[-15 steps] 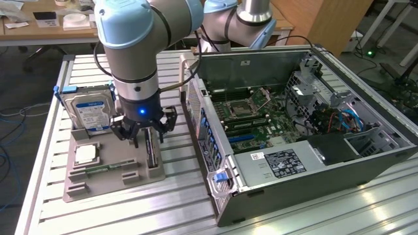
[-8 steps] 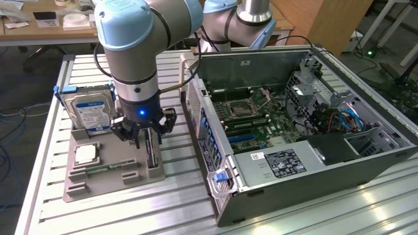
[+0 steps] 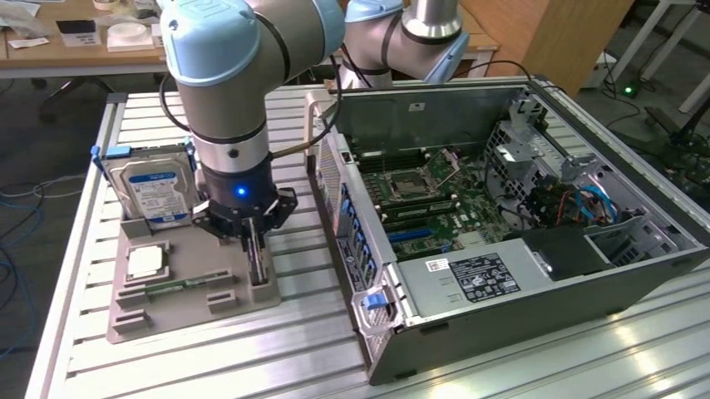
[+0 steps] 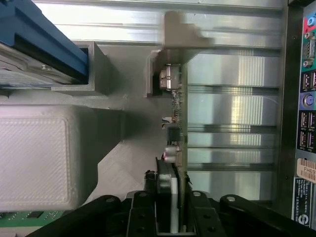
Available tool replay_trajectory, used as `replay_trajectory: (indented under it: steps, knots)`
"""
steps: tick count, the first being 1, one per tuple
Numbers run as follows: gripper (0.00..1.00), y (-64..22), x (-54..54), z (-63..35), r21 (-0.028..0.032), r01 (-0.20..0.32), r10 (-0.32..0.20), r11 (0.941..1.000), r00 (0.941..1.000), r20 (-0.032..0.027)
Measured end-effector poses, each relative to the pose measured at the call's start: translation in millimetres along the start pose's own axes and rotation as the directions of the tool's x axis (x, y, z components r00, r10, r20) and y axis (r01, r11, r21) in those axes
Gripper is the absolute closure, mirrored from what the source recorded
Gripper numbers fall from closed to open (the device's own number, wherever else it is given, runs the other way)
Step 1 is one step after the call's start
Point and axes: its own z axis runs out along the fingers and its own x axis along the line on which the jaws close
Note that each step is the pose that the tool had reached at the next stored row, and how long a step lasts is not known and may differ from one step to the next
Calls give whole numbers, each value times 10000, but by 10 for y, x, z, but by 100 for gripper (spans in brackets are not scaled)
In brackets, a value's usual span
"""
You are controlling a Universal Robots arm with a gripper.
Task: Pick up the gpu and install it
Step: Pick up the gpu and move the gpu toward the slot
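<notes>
The gpu [image 3: 259, 264] is a thin dark card standing on edge in a slot of the grey holder tray [image 3: 178, 314], at the tray's side nearest the computer case. My gripper [image 3: 254, 249] reaches straight down onto it. In the wrist view the card [image 4: 180, 113] runs away from the fingers [image 4: 148, 212], which are closing on both of its faces at its near end, so my gripper [image 4: 174, 219] is not yet shut on it. The card's far end rests in a grey bracket [image 4: 170, 64] of the tray.
A silver hard drive [image 3: 155, 187] with a blue label stands upright at the tray's back, and a small square chip [image 3: 146, 262] lies in the tray's middle. The open computer case [image 3: 500, 208] lies at the exterior view's right, its port panel [image 4: 303, 123] close beside the card.
</notes>
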Motion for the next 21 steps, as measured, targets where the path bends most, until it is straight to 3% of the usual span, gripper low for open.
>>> replay_trajectory:
  steps: [11,16,21]
  knots:
    - [72,1,0,-13,-9,-1,1,10000,10000,2]
    - [72,5,-1,-155,-20,-1,1,10000,10000,-1]
    - [72,11,-6,-321,-71,-2,2,10000,10000,1]
